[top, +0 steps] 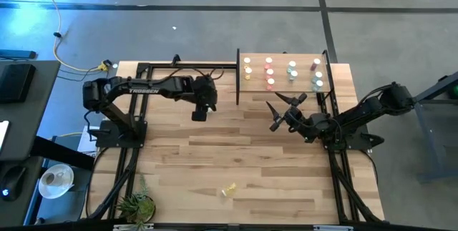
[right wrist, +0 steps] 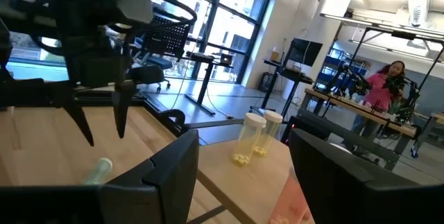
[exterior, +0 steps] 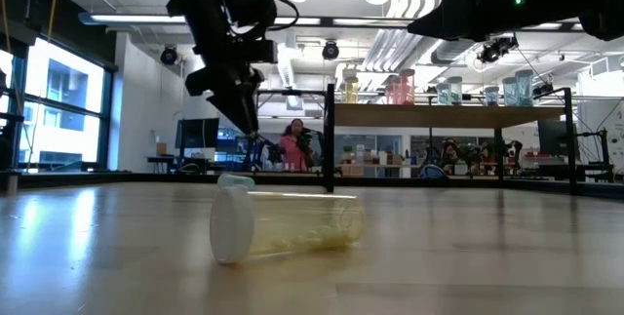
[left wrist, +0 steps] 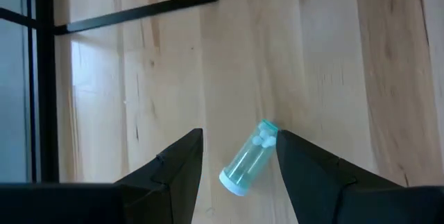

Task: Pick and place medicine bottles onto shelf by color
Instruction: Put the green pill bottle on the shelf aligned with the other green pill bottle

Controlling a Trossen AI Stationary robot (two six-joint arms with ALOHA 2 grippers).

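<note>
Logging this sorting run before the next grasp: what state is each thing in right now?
Left gripper: open, above the teal bottle.
Teal bottle: lying on table, capped.
Yellow bottle: lying on table, capped.
Shelf: holds upright bottles.
Right gripper: open, beside shelf.

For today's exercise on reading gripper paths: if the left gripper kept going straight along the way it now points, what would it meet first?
The left gripper points down at the table with its fingers open. Straight ahead lies the small teal plastic bottle with a white cap, on its side on the pale wooden tabletop, probably first contact, though depth is unclear.
</note>
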